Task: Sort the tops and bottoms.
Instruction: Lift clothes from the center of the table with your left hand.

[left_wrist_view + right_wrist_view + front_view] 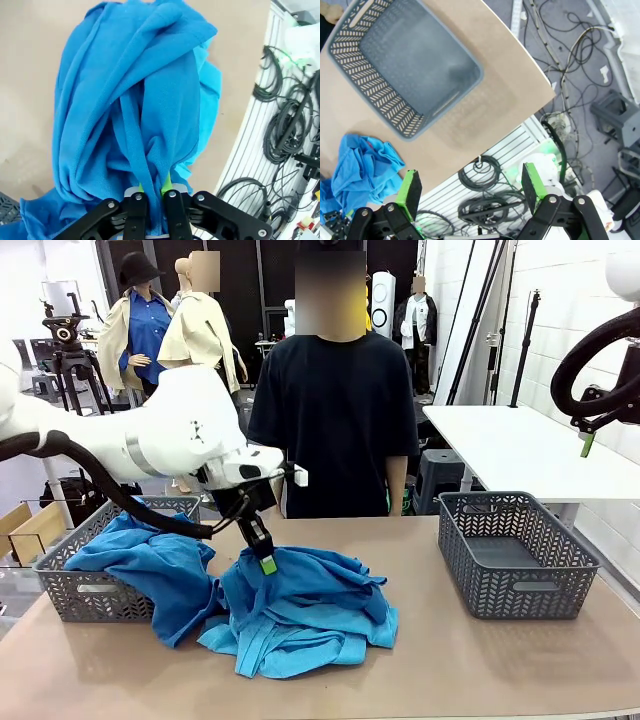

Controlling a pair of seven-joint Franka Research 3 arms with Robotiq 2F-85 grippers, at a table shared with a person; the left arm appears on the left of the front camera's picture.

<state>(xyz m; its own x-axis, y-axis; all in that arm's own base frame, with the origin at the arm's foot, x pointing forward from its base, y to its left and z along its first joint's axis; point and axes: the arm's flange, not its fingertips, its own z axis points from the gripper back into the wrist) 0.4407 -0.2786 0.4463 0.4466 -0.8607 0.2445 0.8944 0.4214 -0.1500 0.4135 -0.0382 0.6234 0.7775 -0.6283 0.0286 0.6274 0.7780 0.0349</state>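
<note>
A heap of blue tops (295, 610) lies on the middle of the table, royal-blue ones over sky-blue ones. My left gripper (266, 562) is down on the heap's upper left part and shut on a fold of a royal-blue top (145, 115); in the left wrist view the cloth is pinched between the green pads of the left gripper (152, 192). More blue cloth (140, 550) spills out of the left basket. My right gripper (470, 187) hangs open high above the table's right end, with nothing between its fingers. The heap of tops (360, 165) shows off to its side.
A grey basket (85, 585) at the table's left holds blue clothes. A second grey basket (515, 552) at the right is empty, also seen from above as the grey basket (407, 65). A person (335, 410) in a black shirt stands at the far side.
</note>
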